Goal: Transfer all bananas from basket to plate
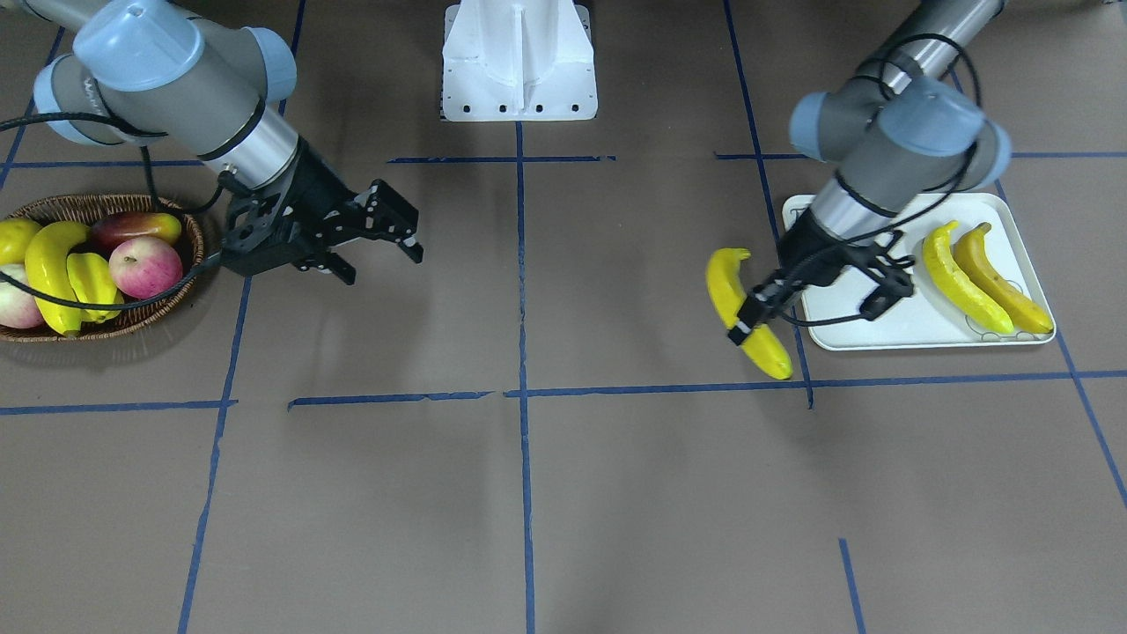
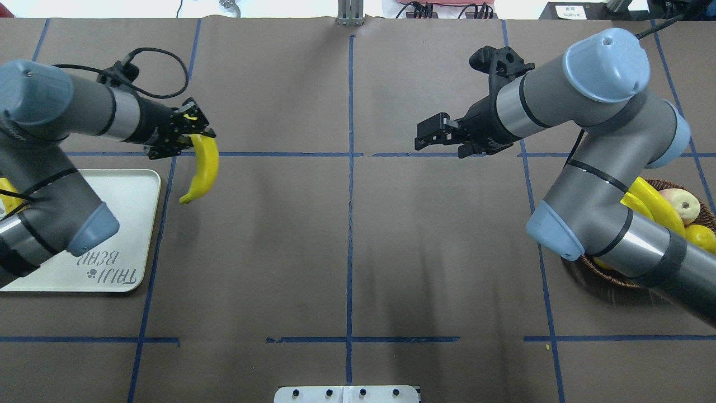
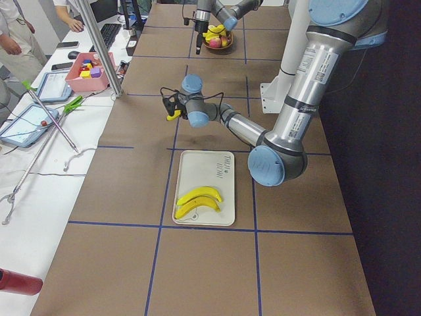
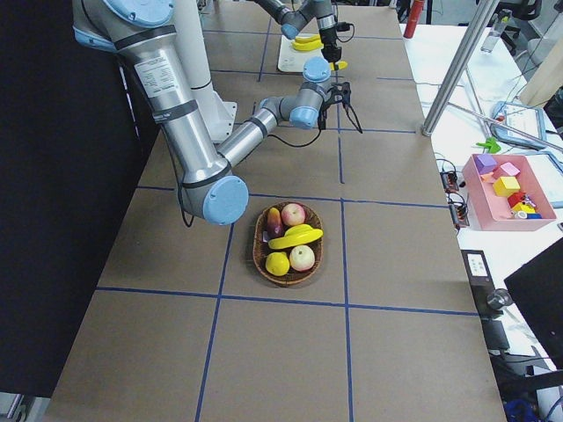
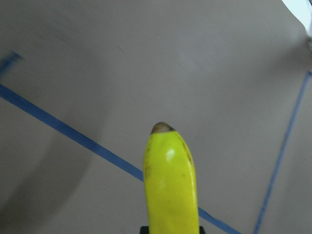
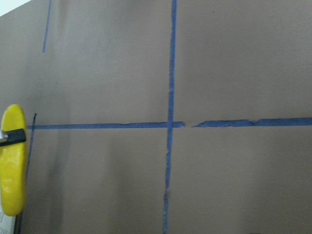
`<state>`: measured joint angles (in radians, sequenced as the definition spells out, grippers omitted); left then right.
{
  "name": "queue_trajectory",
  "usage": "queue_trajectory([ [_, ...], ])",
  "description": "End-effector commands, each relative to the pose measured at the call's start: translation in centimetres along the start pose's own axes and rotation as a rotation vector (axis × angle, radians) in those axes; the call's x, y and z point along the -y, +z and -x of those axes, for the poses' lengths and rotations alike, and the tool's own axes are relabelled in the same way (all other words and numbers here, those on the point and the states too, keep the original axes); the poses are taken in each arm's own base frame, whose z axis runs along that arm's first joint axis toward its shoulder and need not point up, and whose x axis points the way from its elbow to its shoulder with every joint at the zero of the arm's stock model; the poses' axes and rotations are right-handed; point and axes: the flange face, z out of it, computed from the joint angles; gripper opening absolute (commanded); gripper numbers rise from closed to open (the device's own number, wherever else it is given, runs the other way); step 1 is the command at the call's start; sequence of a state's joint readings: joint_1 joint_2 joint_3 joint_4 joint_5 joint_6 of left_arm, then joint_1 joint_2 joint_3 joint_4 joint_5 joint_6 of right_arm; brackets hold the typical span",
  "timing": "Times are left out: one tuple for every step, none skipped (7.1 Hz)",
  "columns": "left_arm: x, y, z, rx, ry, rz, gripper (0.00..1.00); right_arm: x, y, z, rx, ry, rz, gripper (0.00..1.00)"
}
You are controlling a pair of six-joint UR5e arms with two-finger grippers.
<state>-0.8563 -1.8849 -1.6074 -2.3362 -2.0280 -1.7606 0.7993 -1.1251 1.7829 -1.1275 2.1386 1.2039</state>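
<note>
Grey arms (image 1: 189, 106), pale blue joint caps (image 1: 132, 40), black cables (image 2: 159, 49), white base (image 1: 519, 70)

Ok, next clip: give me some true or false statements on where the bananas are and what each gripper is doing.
1. The left gripper is shut on the carried banana. True.
2. The carried banana lies on the tray. False: it hangs over the table, beside the tray.
3. Two yellow bananas lie on the tray. True.
4. The right gripper holds fruit. False: it is open and empty.
5. The basket holds no banana. False: two bananas lie in it.
</note>
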Motion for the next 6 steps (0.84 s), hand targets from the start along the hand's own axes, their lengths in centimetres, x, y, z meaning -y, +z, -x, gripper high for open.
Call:
queue_trajectory([
  [4.2, -1.3, 12.4, 0.161, 0.148, -0.035, 0.0, 1.8, -1.2, -3.9, -0.14, -0.048, 0.026, 1.0],
  [5.5, -2.2, 17.0, 0.222, 0.143, -0.05, 0.0, 1.8, -2.1, -5.1, -0.185, -0.062, 0.041, 1.0],
  [6.3, -2.0, 20.0, 0.268, 0.117, -0.06, 0.0, 1.6, -2.5, -5.3, -0.213, -0.079, 0.059, 1.0],
  [8.5, -2.3, 22.2, 0.303, 0.076, -0.086, 0.03, 1.6, -2.5, -5.3, -0.22, -0.073, 0.063, 1.0],
  [9.0, -2.7, 22.5, 0.307, 0.069, -0.093, 0.15, 1.6, -2.6, -5.4, -0.221, -0.073, 0.063, 1.0],
  [9.1, -2.7, 22.5, 0.307, 0.068, -0.097, 0.83, 1.6, -2.5, -5.2, -0.221, -0.074, 0.062, 1.0],
])
